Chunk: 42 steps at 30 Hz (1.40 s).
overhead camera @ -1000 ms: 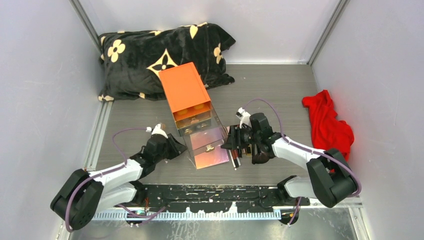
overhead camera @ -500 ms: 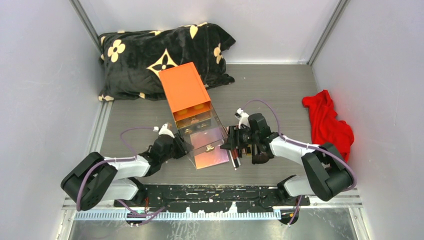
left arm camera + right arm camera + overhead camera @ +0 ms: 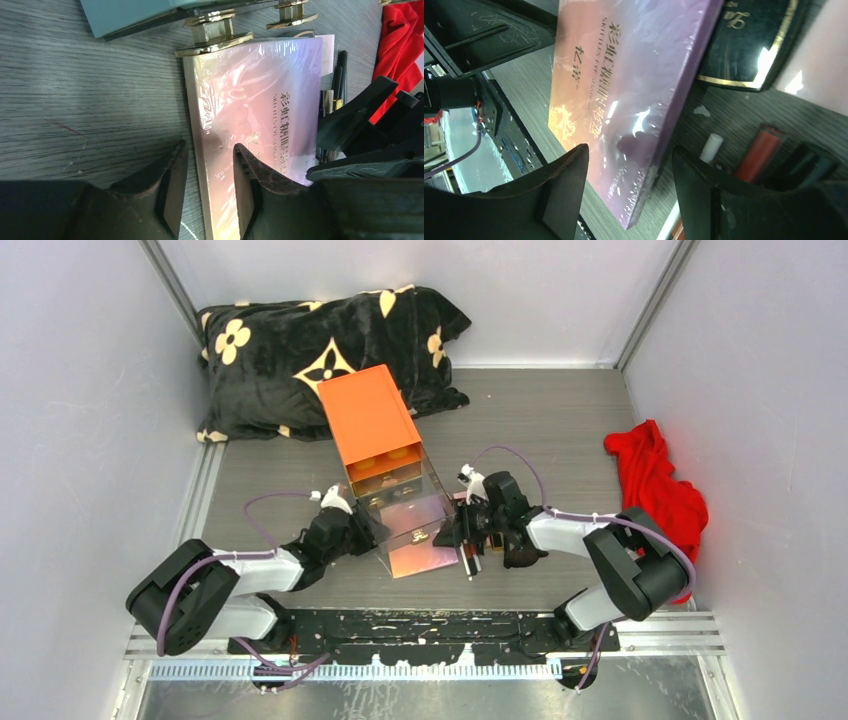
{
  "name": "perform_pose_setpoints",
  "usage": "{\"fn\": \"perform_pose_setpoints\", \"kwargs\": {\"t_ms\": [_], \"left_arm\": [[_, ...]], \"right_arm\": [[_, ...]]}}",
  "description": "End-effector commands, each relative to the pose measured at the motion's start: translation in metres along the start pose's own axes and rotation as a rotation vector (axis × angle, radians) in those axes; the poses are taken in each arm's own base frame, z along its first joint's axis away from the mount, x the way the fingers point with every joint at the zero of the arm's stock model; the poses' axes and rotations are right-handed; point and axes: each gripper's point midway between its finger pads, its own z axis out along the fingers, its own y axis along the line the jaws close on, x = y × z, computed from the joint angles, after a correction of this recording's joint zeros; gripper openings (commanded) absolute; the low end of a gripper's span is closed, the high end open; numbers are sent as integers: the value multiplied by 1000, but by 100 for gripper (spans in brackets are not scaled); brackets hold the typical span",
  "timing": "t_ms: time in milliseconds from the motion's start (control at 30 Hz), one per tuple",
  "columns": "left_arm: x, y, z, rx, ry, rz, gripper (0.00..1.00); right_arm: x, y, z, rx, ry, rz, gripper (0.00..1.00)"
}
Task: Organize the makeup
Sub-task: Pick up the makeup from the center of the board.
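Pink palette (image 3: 420,556) lies flat on the table (image 3: 560,420) toward its near edge, just before the drawer box (image 3: 375,430); left gripper (image 3: 210,150) and right gripper (image 3: 630,150) stand parted astride its opposite side edges, neither clamped, apparently to square it.

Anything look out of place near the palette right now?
Yes. Slim brushes and tubes lie in a loose jumble beside the pink palette's right edge, outside the clear-drawer box; the red cloth sits crumpled far right.
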Motion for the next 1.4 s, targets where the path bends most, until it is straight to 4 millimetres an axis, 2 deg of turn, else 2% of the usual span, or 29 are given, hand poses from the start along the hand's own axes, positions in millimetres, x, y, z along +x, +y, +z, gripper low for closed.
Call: {"fn": "perform_pose_setpoints", "kwargs": {"t_ms": [0, 133, 233, 333, 533, 667, 833, 933, 1200, 1300, 1367], "left_arm": [[-9, -8, 0, 13, -34, 20, 45], [-8, -6, 0, 4, -29, 33, 58], [-13, -14, -3, 31, -44, 37, 60], [-13, -13, -3, 29, -44, 36, 60], [-10, -12, -4, 27, -39, 40, 61], [-9, -11, -3, 24, -39, 37, 61], [-9, -16, -2, 39, -42, 37, 61], [0, -12, 5, 24, -19, 36, 60], [30, -31, 30, 87, 39, 32, 57], [38, -37, 34, 120, 41, 19, 56], [40, -38, 36, 122, 45, 20, 56]], "right_arm": [[-22, 19, 8, -52, -49, -52, 67], [-25, 24, 10, -58, -51, -60, 66], [-26, 27, 9, -68, -52, -65, 56], [-24, 27, 10, -74, -42, -60, 50], [-23, 27, 12, -82, -45, -51, 49], [-23, 28, 14, -96, -47, -45, 54], [-23, 33, 17, -116, -52, -37, 55], [-23, 36, 19, -123, -53, -40, 55], [-29, 50, 17, -148, -65, -58, 53], [-29, 52, 17, -152, -65, -59, 47], [-29, 55, 18, -167, -64, -62, 31]]}}
